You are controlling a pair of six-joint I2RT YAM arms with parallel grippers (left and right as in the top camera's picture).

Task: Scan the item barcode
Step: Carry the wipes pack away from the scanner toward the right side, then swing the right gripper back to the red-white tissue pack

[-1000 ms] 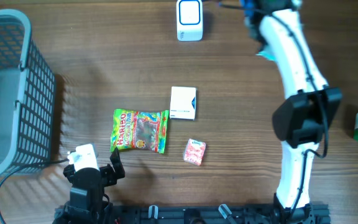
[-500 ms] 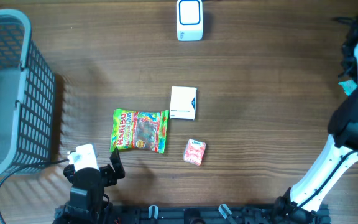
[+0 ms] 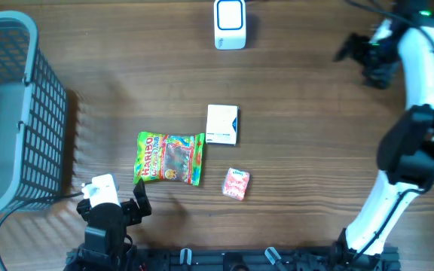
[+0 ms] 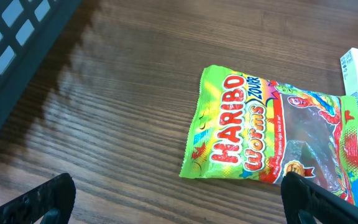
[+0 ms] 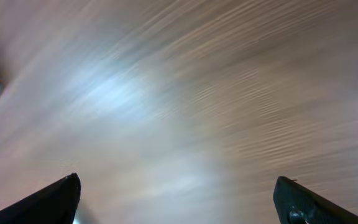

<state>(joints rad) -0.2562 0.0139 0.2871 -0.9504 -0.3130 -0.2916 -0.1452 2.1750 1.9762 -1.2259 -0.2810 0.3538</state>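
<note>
1. Left gripper (image 4: 179, 204) sits nearest, low over the wooden table (image 3: 300, 128), jaws spread wide and empty, touching nothing.
2. Just beyond it a green Haribo bag (image 3: 169, 158) lies flat; a small pink packet (image 3: 236, 184) lies near it.
3. A white box (image 3: 222, 124) lies just beside the bag's far corner.
4. Right gripper (image 5: 176, 200) hangs farther back, jaws wide apart, gripping nothing; its wrist view shows blurred wood only.
5. A white scanner (image 3: 230, 24) stands at the far edge, well apart from all three items.
</note>
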